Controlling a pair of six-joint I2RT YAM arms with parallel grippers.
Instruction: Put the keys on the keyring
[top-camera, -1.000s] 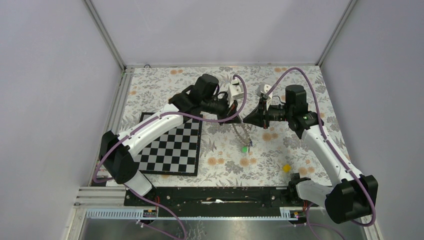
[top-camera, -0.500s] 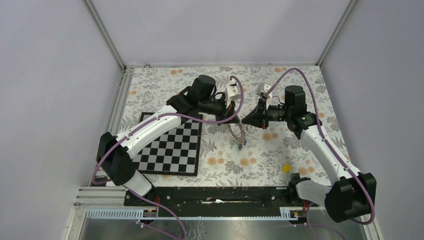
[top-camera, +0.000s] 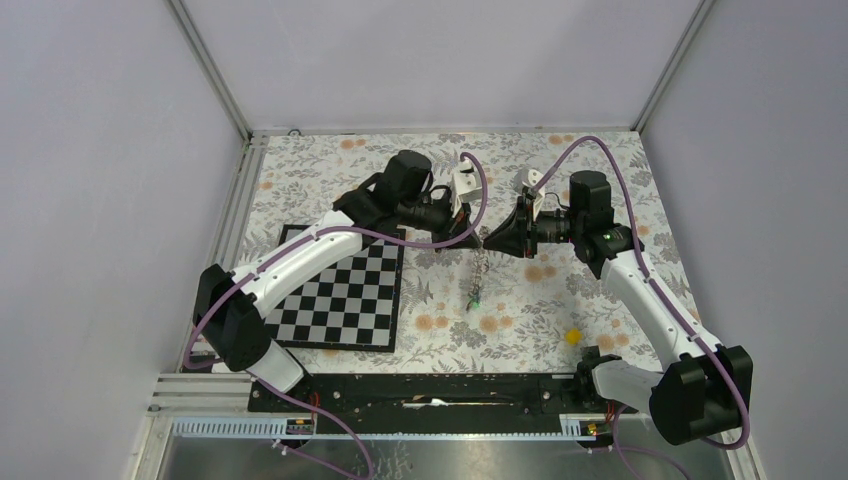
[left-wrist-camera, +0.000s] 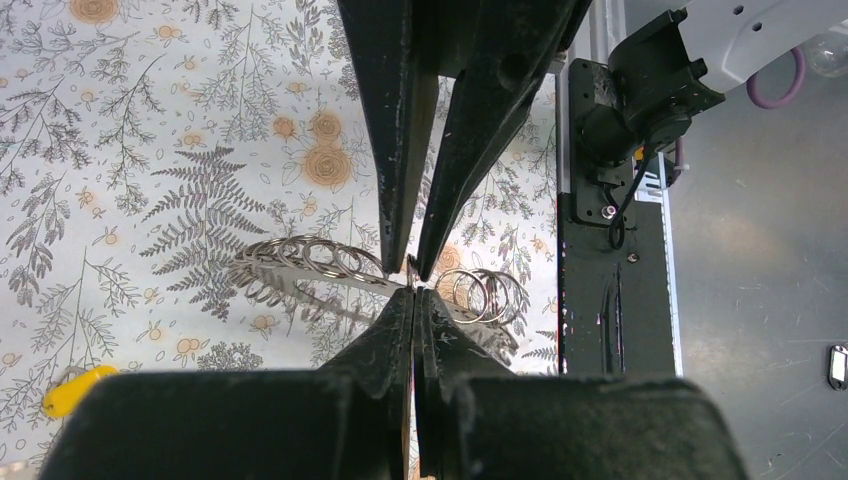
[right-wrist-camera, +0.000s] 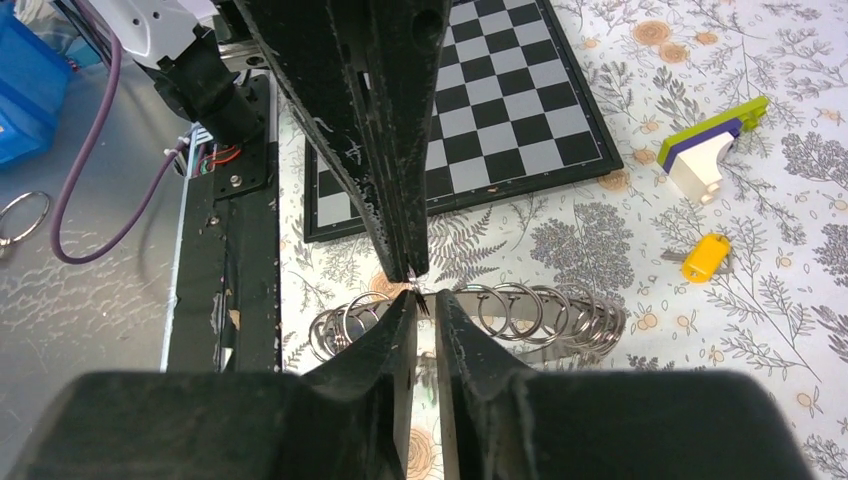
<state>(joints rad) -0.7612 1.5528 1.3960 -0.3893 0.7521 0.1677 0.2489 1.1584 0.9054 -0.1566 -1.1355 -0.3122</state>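
Left pincer (left-wrist-camera: 414, 296) clamped shut on keyring (left-wrist-camera: 312, 258), held off the desk (left-wrist-camera: 150, 150). Right pincer (right-wrist-camera: 425, 303) meets it tip-to-tip, jaws a crack apart. Yellow key (right-wrist-camera: 706, 256) lies on desk.

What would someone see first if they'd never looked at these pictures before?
The left hand and right hand meet tip to tip above the middle of the flowery table, with a jagged keyring dangling from the left hand's pinch. After that, the black-and-white chessboard on the left side stands out, and one small yellow key lying alone on the right side.
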